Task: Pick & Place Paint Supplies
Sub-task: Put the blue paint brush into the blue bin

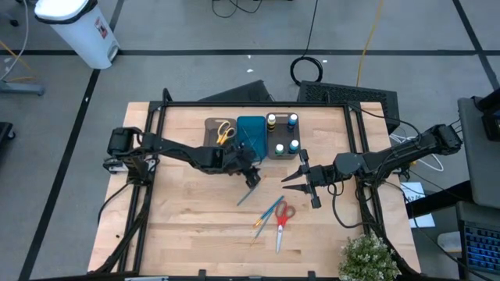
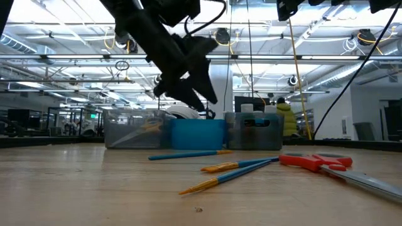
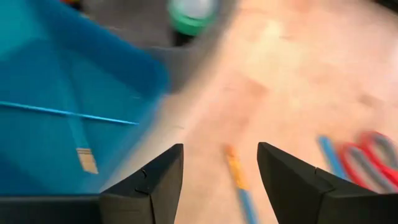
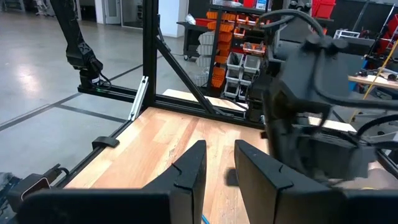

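Left end effector [image 3: 221, 180] empty, fingers apart beside the blue plastic tray [image 3: 56, 93], where a thin blue brush stick [image 3: 68, 113] lies, apparently just dropped; red-handled scissors [image 1: 281, 216] wait on wooden bench [image 1: 180, 226]; right end effector [image 1: 301, 176] idle, fingers slightly apart.

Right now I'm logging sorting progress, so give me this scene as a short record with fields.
left gripper: open, empty, beside the blue tray
right gripper: waiting mid-table, holding nothing
blue tray: holds two thin blue brushes
still on table: red scissors, three brushes
grey trays: yellow scissors, four bottles
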Controlling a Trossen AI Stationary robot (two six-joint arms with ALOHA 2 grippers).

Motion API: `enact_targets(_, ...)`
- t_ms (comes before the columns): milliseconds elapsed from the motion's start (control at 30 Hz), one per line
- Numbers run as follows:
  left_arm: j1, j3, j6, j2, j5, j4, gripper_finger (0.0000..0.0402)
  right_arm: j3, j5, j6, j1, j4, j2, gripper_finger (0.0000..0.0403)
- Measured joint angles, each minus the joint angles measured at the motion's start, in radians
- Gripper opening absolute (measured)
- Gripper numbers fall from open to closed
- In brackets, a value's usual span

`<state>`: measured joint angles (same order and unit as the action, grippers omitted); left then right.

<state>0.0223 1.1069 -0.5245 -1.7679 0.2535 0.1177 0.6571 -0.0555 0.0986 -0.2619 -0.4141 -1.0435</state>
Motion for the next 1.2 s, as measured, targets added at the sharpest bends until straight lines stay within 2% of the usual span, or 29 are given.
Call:
enact_targets(100,0.027,0.0,0.021,0.0,-0.049,-0.03,0.0214,0.0,0.004,0.0,0.0,0.012,0.0,0.0073)
enact_targets(267,0.073,0.0,0.072,0.0,-0.048,-0.056,0.0214,-0.001,0.006,0.0,-0.006,0.062,0.0,0.0073)
enact_targets(633,0.13,0.0,0.069,0.0,-0.042,-0.122,0.0214,-0.001,0.007,0.043,-0.008,0.053,-0.006,0.0073)
enact_targets(733,0.149,0.0,0.031,-0.002,0.001,-0.093,0.0214,-0.001,0.006,0.044,-0.008,0.052,-0.006,0.0073)
enact_targets(833,0.177,0.0,0.015,-0.041,0.094,-0.084,0.0214,-0.001,0.006,0.045,-0.008,0.052,-0.006,0.0073)
enact_targets(933,0.194,-0.001,0.055,-0.109,0.159,-0.145,0.0214,-0.001,0.005,0.045,-0.008,0.052,-0.006,0.0073)
enact_targets(1067,0.19,0.0,0.094,-0.202,0.185,-0.27,0.0214,-0.001,0.005,0.045,-0.008,0.044,-0.006,0.0073)
enact_targets(1200,0.169,0.0,0.096,-0.265,0.196,-0.31,0.0214,-0.001,0.005,0.045,-0.008,0.037,-0.006,0.0073)
